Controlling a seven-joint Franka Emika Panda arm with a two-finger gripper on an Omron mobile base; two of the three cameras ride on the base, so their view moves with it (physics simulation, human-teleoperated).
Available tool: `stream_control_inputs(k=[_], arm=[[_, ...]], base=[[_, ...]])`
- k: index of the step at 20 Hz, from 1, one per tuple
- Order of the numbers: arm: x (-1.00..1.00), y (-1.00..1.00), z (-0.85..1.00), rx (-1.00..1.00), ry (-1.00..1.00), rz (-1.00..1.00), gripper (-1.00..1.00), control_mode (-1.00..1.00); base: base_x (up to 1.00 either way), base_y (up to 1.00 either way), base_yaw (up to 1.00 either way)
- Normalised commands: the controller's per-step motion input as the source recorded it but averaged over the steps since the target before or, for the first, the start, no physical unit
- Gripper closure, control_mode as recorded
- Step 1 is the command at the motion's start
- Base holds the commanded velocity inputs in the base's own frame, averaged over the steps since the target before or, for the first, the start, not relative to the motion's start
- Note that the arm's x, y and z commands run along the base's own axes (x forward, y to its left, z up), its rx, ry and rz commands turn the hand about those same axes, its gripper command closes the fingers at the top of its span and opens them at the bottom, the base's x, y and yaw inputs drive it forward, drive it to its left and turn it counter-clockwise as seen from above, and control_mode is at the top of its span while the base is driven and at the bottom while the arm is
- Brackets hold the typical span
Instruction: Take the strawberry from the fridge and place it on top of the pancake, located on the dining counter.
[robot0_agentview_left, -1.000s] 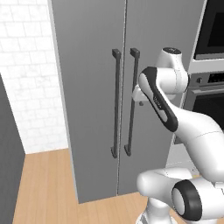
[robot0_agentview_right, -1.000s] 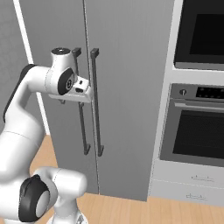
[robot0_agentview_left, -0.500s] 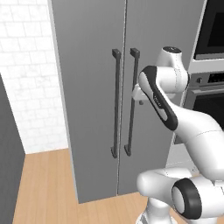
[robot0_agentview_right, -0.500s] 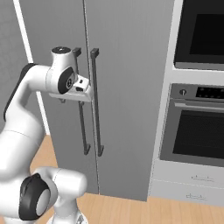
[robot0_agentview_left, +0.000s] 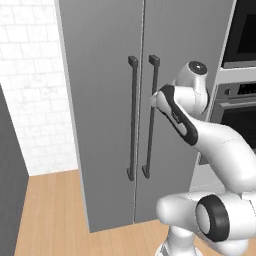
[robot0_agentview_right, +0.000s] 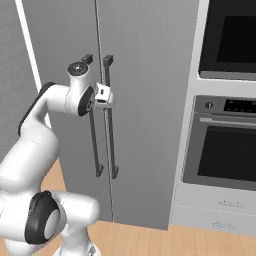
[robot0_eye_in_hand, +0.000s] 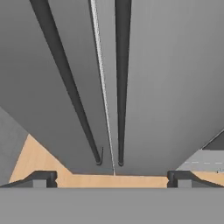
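The fridge (robot0_agentview_left: 100, 75) stands with both grey doors closed, so the strawberry is hidden. The pancake and the dining counter are out of view. My gripper (robot0_agentview_left: 154, 100) hovers at mid height right in front of the right door's dark bar handle (robot0_agentview_left: 151, 130), beside the left handle (robot0_agentview_left: 132, 130). From the other side my gripper (robot0_agentview_right: 108, 96) shows against the same right handle (robot0_agentview_right: 111, 145). In the hand view my gripper (robot0_eye_in_hand: 111, 178) is open and empty, its fingertips (robot0_eye_in_hand: 41, 177) spread wide, looking down along both handles and the door seam (robot0_eye_in_hand: 103, 87).
A black-fronted wall oven (robot0_agentview_right: 225, 150) with drawers beneath stands right of the fridge (robot0_agentview_right: 150, 60). A white brick wall (robot0_agentview_left: 30, 100) and a dark grey panel (robot0_agentview_left: 10, 180) lie to the left. Light wood floor (robot0_agentview_left: 50, 210) runs in front.
The hand has edged very slightly closer to the fridge handles; the jaws have stayed wide open and the doors closed.
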Motion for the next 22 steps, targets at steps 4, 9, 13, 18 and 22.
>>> stream_control_inputs(k=[4, 9, 13, 18, 22], arm=[[0.87, -0.07, -0.04, 0.0, 0.0, 0.02, -1.0, -1.0], [0.89, 0.0, 0.0, 0.0, 0.06, 0.0, -1.0, -1.0], [0.83, 0.0, -0.01, 0.0, 0.0, 0.0, -1.0, -1.0], [0.7, 0.0, -0.04, 0.0, -0.04, -0.02, -1.0, -1.0], [0.72, -0.01, -0.05, 0.0, 0.0, -0.01, -1.0, -1.0]], base=[[0.0, 0.0, 0.0], [0.0, 0.0, 0.0], [0.0, 0.0, 0.0], [0.0, 0.0, 0.0], [0.0, 0.0, 0.0]])
